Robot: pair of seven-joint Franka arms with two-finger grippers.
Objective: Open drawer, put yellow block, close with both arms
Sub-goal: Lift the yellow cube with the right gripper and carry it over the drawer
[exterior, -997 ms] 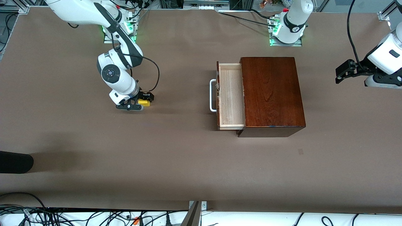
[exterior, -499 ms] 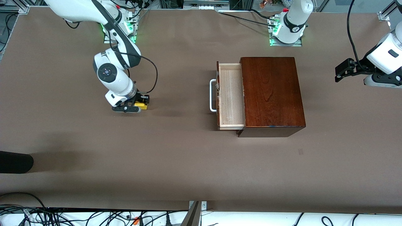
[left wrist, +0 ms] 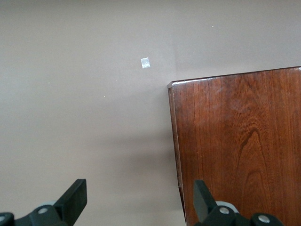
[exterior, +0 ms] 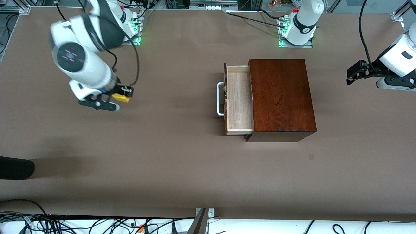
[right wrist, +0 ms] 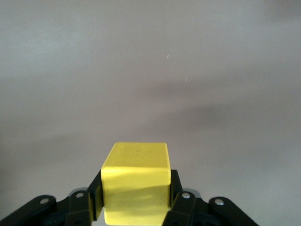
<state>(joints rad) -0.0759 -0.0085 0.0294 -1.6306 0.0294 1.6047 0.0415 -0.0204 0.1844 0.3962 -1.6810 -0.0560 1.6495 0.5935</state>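
The right gripper [exterior: 114, 100] clamps the yellow block [exterior: 121, 97] in the air over the bench [exterior: 182, 169] toward the right arm's end, well apart from the open drawer [exterior: 239, 99], while the left gripper [left wrist: 138, 207] waits, fingers spread wide, over the mahogany box's [exterior: 281, 97] edge.

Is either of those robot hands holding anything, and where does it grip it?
The right hand holds the yellow block up off the table, one finger pressed on each of two facing sides. The left hand is open and holds nothing.
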